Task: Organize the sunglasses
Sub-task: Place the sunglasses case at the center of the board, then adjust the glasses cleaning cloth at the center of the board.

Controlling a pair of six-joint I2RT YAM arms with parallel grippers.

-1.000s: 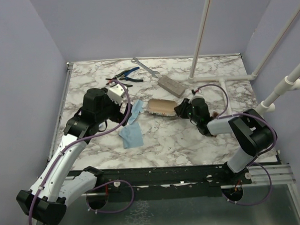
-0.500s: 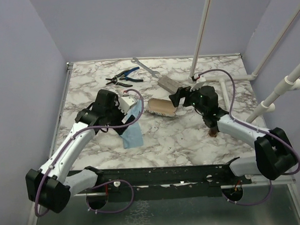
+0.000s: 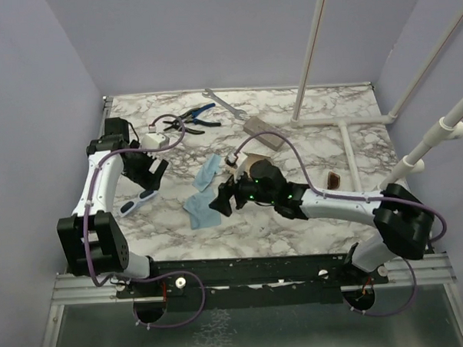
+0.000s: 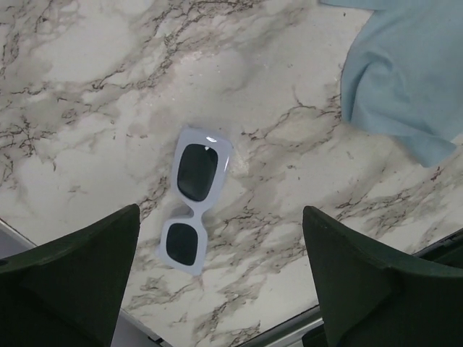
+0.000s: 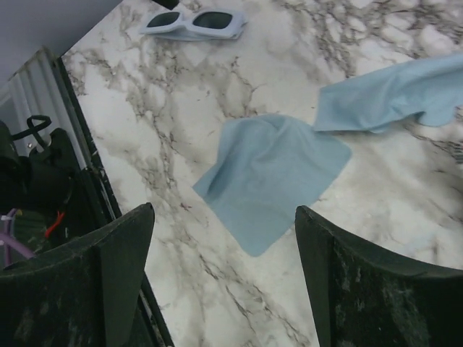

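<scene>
White-framed sunglasses [image 3: 333, 180] well apart from R gripper [image 3: 221, 202], L gripper [image 4: 219, 213]; both wide open, empty.

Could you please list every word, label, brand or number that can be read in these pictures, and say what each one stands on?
None: no legible text appears in any view. The white-framed sunglasses, the light blue cloths, the grey case and the pliers show no readable marks.
</scene>
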